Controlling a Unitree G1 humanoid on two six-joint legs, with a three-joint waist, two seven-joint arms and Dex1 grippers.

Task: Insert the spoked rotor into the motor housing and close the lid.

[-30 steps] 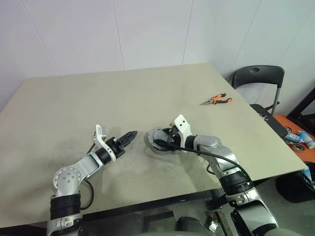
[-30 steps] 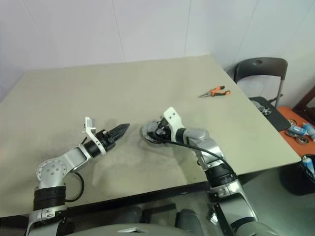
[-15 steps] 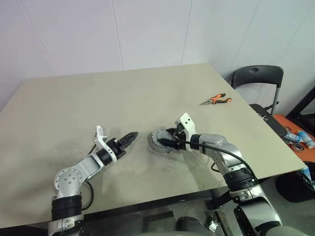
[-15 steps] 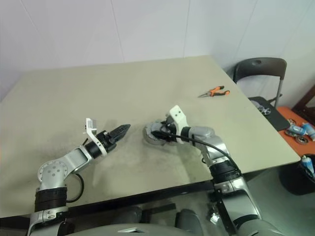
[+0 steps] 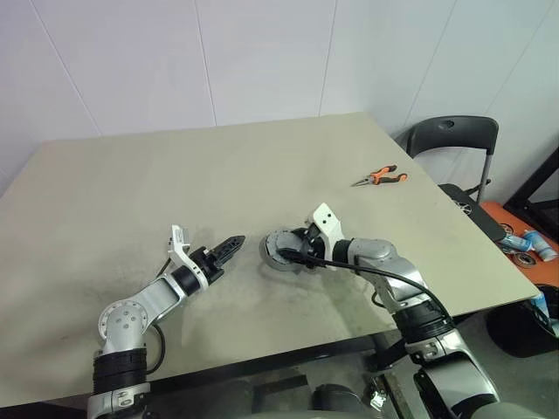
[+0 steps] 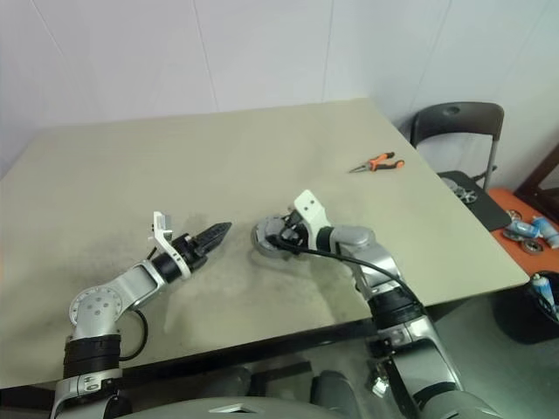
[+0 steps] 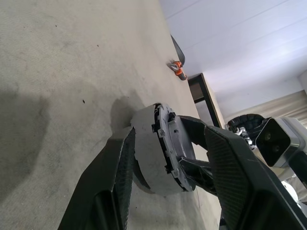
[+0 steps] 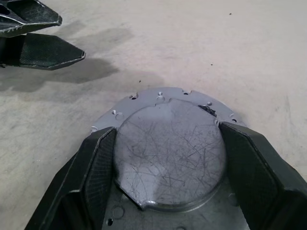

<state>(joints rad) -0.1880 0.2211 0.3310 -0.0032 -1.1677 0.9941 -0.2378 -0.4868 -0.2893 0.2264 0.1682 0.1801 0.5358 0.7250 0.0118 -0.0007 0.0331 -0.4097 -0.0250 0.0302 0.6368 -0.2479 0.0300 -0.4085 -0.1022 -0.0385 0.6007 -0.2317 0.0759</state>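
The motor housing (image 7: 146, 158) is a squat grey cylinder standing near the table's middle (image 5: 278, 253). On top of it sits the lid (image 8: 168, 158), a scratched raised disc with a drilled, notched flange around it. My right gripper (image 8: 167, 128) reaches in from the right and is shut on the lid, one black finger (image 8: 98, 158) pressed against each side. My left gripper (image 5: 232, 243) hovers just left of the housing, pointing at it, open and empty. The spoked rotor is hidden.
Orange-handled pliers (image 5: 383, 177) lie far back on the right of the table (image 5: 131, 175). A black chair (image 5: 450, 140) stands beyond the right edge, with small items on its seat and on an orange surface near it.
The camera has shifted slightly. Both grippers and the housing keep their places, and the right gripper's hold is the same.
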